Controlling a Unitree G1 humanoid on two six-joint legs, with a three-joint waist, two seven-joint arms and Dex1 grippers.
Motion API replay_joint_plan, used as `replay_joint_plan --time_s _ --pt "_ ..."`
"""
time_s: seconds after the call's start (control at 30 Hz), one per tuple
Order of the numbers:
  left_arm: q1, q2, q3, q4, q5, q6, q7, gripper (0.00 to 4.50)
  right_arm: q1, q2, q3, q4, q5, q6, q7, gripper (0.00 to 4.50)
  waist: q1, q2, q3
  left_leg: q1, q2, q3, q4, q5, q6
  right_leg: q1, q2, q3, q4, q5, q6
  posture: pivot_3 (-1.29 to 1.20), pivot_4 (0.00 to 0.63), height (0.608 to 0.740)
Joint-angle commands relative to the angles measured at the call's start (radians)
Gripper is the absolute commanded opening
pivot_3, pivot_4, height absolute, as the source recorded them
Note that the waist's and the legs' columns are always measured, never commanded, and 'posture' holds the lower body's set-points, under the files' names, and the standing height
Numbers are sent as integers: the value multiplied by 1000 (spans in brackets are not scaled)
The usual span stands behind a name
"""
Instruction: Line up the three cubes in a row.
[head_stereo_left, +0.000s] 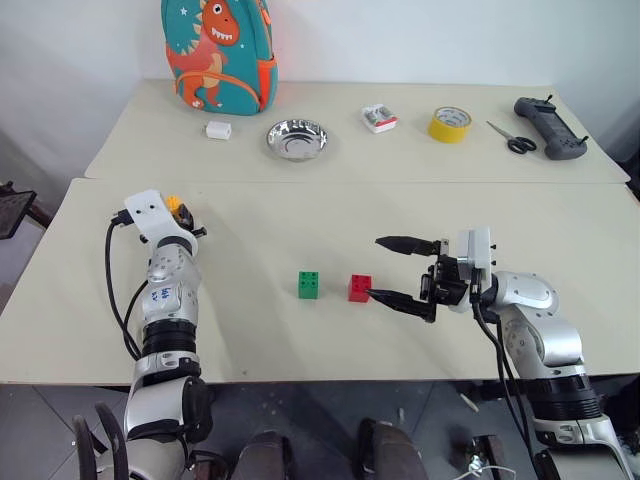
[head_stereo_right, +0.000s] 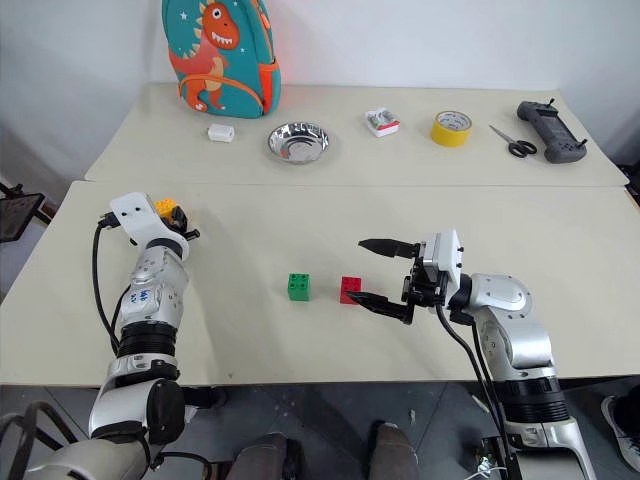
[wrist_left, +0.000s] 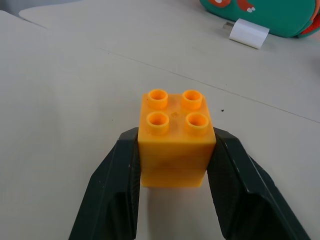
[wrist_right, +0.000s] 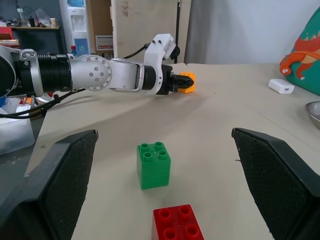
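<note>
An orange-yellow cube (wrist_left: 176, 141) sits on the table at the left, with my left gripper (head_stereo_left: 182, 214) shut on its two sides; the right wrist view shows that same cube (wrist_right: 187, 82) between the left fingers. A green cube (head_stereo_left: 309, 284) and a red cube (head_stereo_left: 360, 288) stand side by side near the table's middle, a small gap between them. My right gripper (head_stereo_left: 398, 270) is open just right of the red cube, one fingertip close to it. In the right wrist view the red cube (wrist_right: 177, 223) lies between the wide fingers, with the green cube (wrist_right: 153, 164) beyond.
On the far table stand a dinosaur backpack (head_stereo_left: 219, 52), a small white block (head_stereo_left: 219, 130), a metal bowl (head_stereo_left: 296, 139), a small box (head_stereo_left: 379, 119), a yellow tape roll (head_stereo_left: 449, 124), scissors (head_stereo_left: 513, 139) and a black controller (head_stereo_left: 551, 127). A seam separates the two tables.
</note>
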Motion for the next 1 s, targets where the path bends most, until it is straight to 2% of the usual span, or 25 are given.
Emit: replay_joint_plan --time_s 0.03,0.17,0.27,0.3,0.37,0.43,0.57,0.7,0.83,0.97,1.0 --pt "61 14 -9 -124 -65 -50 -160 1488 2 -6 -25 -27 6 -20 -10 4500 -1 0 0 0 0 0 0 0 0 0 0 0 0 0 0 0 150 740" --pt "171 131 -68 -248 -173 -47 -579 1488 28 -29 -41 -48 7 -16 -22 4500 -4 0 0 0 0 0 -1 0 0 -1 0 0 0 0 0 0 150 740" --pt "254 298 -132 -303 -293 -52 -1099 1488 70 -61 -68 -77 20 -3 -24 4500 -6 0 0 0 0 1 -1 0 0 -1 0 0 0 0 0 0 150 740" --pt "261 331 -145 -300 -313 -60 -1204 1488 76 -69 -72 -82 22 -1 -25 4500 -6 1 0 0 1 2 -1 0 0 -2 0 0 0 0 0 0 150 740" --pt "254 433 -257 -228 -268 -65 -1470 1488 110 -93 -90 -101 33 12 -21 4500 1 1 0 0 1 3 -1 0 0 -2 0 1 -1 0 0 0 150 740" --pt "200 466 -338 -117 -205 -137 -1623 1488 140 -115 -98 -119 39 22 -8 4500 7 2 -1 0 0 3 0 0 0 0 0 1 -1 0 0 0 150 740" --pt "40 420 -402 141 -110 -301 -1713 1488 175 -139 -106 -156 42 32 -10 4500 19 2 0 0 0 4 1 0 0 0 1 2 -3 0 0 0 150 740" --pt "-38 399 -416 317 -54 -414 -1753 1488 221 -147 -136 -207 58 51 -37 4500 13 2 0 -1 0 5 -1 0 0 -2 1 2 -3 0 0 0 150 740" --pt "-60 422 -432 413 -11 -460 -1817 1488 263 -156 -157 -231 65 59 -52 4500 -2 2 0 -1 0 5 -2 0 1 -2 1 1 -3 0 0 0 150 740" --pt "-75 421 -427 451 -2 -468 -1788 1488 273 -152 -167 -215 75 60 -59 4500 -4 2 0 1 0 5 0 0 1 -1 0 2 -2 0 0 0 150 740" --pt "-78 421 -423 453 -1 -470 -1771 1838 273 -152 -167 -202 73 55 -54 4500 -4 2 0 1 0 5 0 0 1 -1 0 2 -1 0 0 0 150 740"
